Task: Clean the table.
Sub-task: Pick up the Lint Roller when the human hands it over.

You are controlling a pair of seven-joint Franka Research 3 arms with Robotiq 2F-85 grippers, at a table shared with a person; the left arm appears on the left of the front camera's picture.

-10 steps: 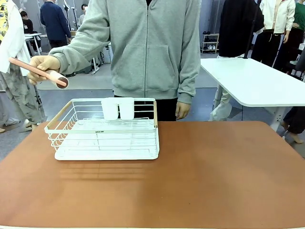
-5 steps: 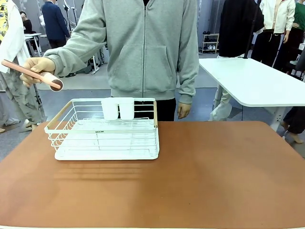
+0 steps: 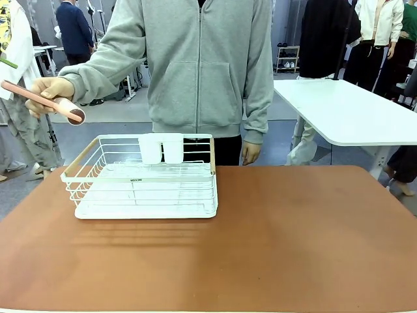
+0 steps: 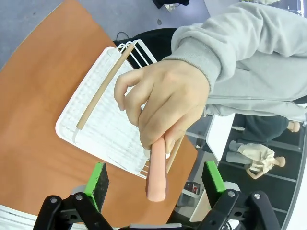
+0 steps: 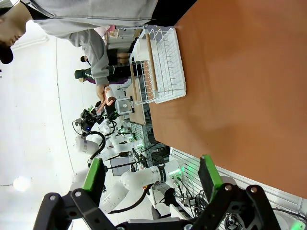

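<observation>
Left wrist view first: the left gripper (image 4: 156, 178) has its green pads spread wide, and the butt end of a pink-handled roller (image 4: 157, 167) hangs in the gap between them, touching neither pad as far as I can tell. The person's hand (image 4: 163, 103) is wrapped around the handle just beyond the pads.

That's where I think it could go wrong. If the gripper closes where it sits, only the very tip of the handle is in reach, so the grip would likely be thin and the roller could swing or slip out when the person lets go. If it pushes forward for more handle, the person's fingers are right there to get pinched. I can't judge from here whether the handle is level with the pads or a bit past them.

A white wire rack (image 4: 103, 127) lies below and beyond the gripper, so a dropped roller would probably land on it.

As for the surface (image 3: 293, 235), it's smooth, matte and reddish-brown with rounded corners. It sits underneath the left gripper and stretches out ahead of the right gripper (image 5: 151, 173), whose pads also stand apart with nothing between them.
</observation>
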